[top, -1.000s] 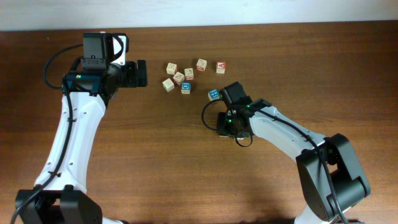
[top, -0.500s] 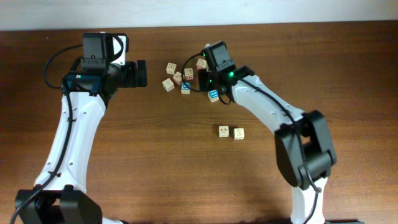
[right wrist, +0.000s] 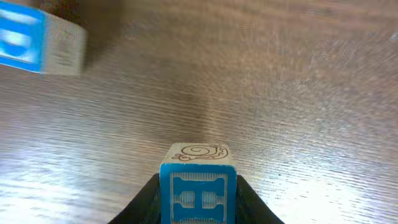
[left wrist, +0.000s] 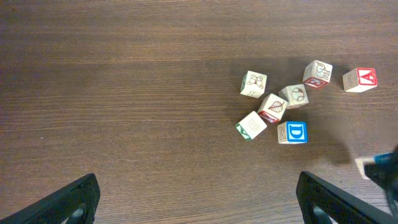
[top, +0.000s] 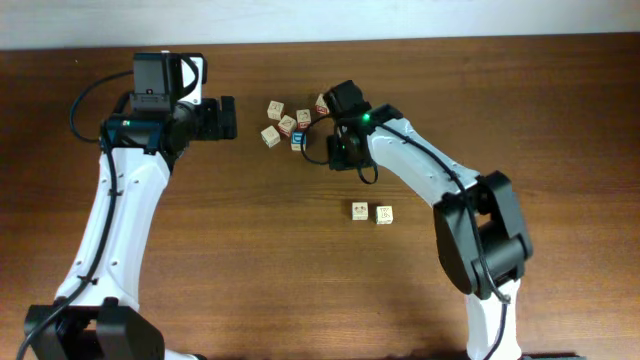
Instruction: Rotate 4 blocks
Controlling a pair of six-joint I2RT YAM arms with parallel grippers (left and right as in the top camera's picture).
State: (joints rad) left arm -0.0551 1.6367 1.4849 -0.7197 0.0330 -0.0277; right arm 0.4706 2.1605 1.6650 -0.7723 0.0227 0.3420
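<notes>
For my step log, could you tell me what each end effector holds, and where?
The right end effector grips the blue H block by its two opposite sides; the left end effector is open and empty.

Block [right wrist: 198, 186] shows a blue H face, cream snail-drawn top

We look straight down from overhead, far enough off to take in the whole table [top: 250, 260] around the blue D block [top: 298, 141]. Our left wrist view faces down from high above that block. Our right wrist view sits low near it, pressed close to the blue H block [right wrist: 198, 186]. Overhead and left wrist both show the blue D block.
</notes>
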